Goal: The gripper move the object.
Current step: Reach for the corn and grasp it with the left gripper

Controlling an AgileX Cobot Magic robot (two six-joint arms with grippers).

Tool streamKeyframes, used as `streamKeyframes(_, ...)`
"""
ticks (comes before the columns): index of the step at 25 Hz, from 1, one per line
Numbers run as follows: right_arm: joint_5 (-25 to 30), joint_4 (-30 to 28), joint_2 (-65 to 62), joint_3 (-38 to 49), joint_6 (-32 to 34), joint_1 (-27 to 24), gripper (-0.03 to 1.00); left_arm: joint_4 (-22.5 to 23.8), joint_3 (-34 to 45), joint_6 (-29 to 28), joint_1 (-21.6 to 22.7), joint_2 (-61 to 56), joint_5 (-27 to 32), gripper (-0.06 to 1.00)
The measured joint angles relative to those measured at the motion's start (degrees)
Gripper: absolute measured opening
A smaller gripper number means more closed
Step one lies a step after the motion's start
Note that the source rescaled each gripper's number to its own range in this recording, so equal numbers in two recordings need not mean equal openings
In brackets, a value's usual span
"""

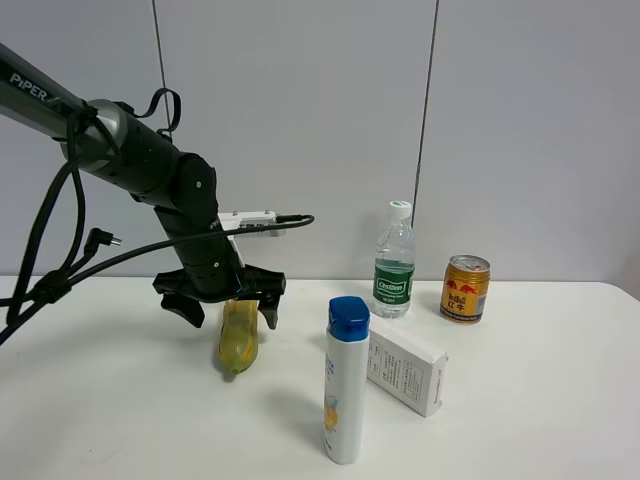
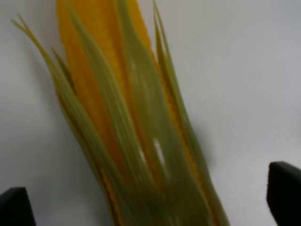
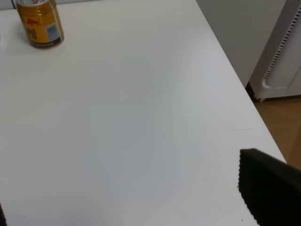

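Left gripper [image 1: 231, 320] hangs low over the desk [image 1: 110, 420], fingers [image 1: 268, 305] spread wide either side of the ear of corn [image 1: 238, 345] (left wrist view shows a gap on both sides). The corn lies on the desk, left of the blue-capped white bottle [image 1: 346, 390]. Right gripper [image 3: 122, 193]: fingers [image 3: 268, 188] apart, nothing between, with the gold can [image 3: 40, 23] well away.
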Motion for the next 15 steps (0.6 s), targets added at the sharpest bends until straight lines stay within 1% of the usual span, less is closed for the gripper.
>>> streamKeyframes(15,0.00,0.00,0.00,0.00,0.00,0.00,1.00,0.38,0.00,0.00,0.81,1.42,-0.92,1.00)
